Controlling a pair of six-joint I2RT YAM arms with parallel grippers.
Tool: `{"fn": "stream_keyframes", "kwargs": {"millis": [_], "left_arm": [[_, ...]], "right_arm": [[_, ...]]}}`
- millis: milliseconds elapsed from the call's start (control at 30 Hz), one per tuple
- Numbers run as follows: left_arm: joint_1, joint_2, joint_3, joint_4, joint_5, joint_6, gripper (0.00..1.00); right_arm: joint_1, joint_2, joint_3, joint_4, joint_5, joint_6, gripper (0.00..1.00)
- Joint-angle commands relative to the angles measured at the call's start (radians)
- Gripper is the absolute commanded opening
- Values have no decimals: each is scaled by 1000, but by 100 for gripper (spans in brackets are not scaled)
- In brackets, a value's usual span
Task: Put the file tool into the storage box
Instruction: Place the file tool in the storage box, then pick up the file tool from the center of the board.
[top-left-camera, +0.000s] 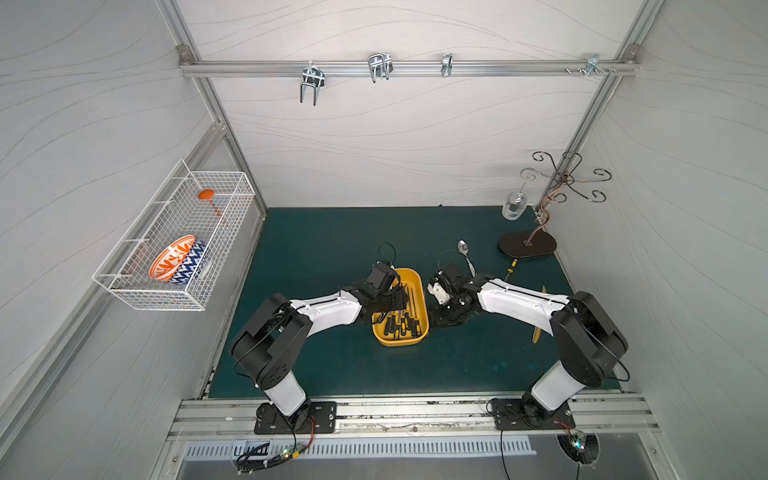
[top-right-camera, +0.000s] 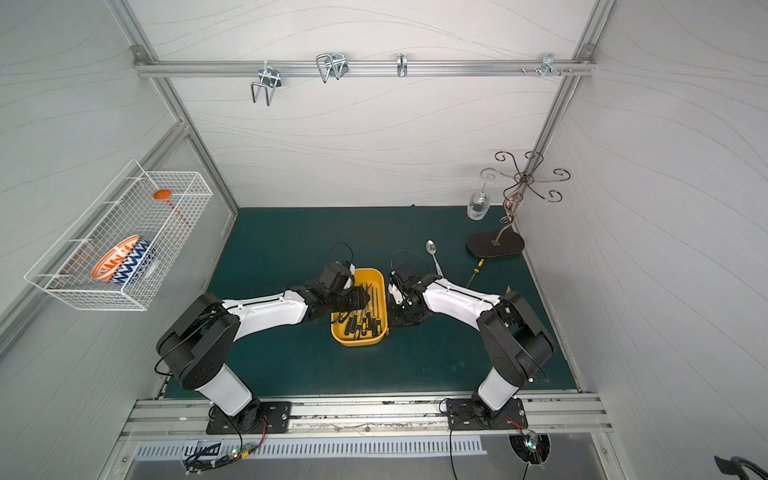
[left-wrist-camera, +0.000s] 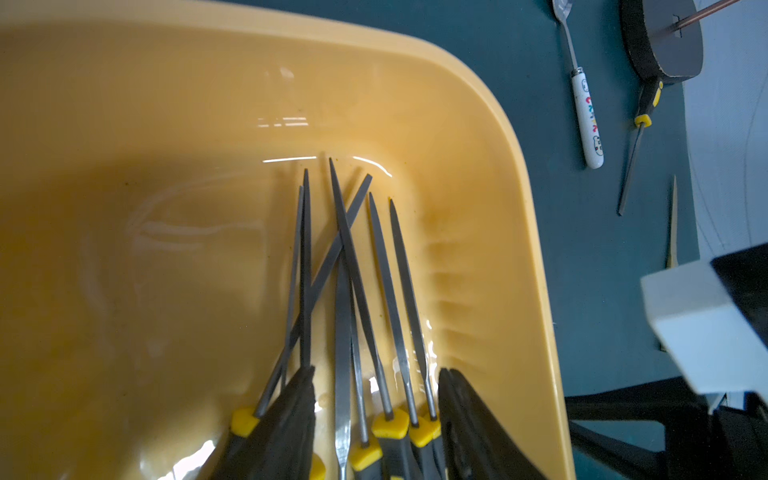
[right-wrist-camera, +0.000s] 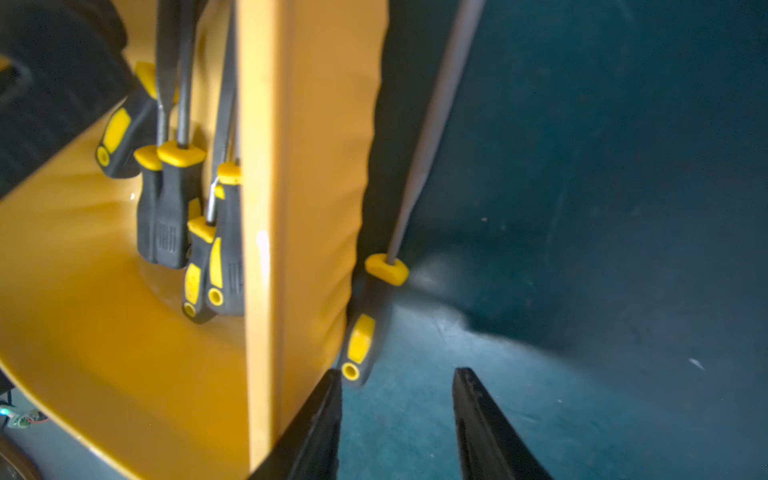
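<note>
— Right gripper (right-wrist-camera: 397, 370): how is it set?
— Its jaws are held apart and nothing is clamped. One file tool (right-wrist-camera: 365, 328) is seen lying on the bench (right-wrist-camera: 582, 291) just ahead of it. The handle end is just beside one finger, though contact cannot be told. The shaft runs away from the gripper along the outer wall of the storage box (right-wrist-camera: 316, 166).
— And the left gripper (left-wrist-camera: 376, 372)?
— It is likewise parted and empty, and is held low inside the storage box. Several files (left-wrist-camera: 345, 257) are seen lying loose between and beyond its fingers.
— Which step is judged to be in hand?
— A pick of the file tool lying outside the box. The handle must be straddled and closed on by the right gripper, which is made awkward by the wall close beside it. It must then be lifted over the rim and laid among the others. A second file tool (left-wrist-camera: 638, 137) is seen well beyond the left gripper, by a dark stand base (left-wrist-camera: 665, 45).
</note>
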Motion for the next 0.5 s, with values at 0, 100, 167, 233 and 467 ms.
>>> {"fn": "stream_keyframes", "kwargs": {"millis": [0, 100, 167, 233, 467], "left_arm": [[-1, -15, 25, 20, -14, 14, 53], [-1, -18, 23, 20, -13, 14, 53], [-1, -21, 21, 21, -15, 14, 53], [-1, -26, 18, 22, -15, 14, 53], [0, -31, 19, 23, -18, 16, 53]], "right_arm": [[23, 35, 37, -20, -21, -25, 48], [48, 76, 63, -46, -11, -41, 48], [67, 109, 82, -73, 7, -50, 48], [88, 141, 99, -101, 41, -64, 48], [101, 171, 97, -153, 170, -56, 38]]}}
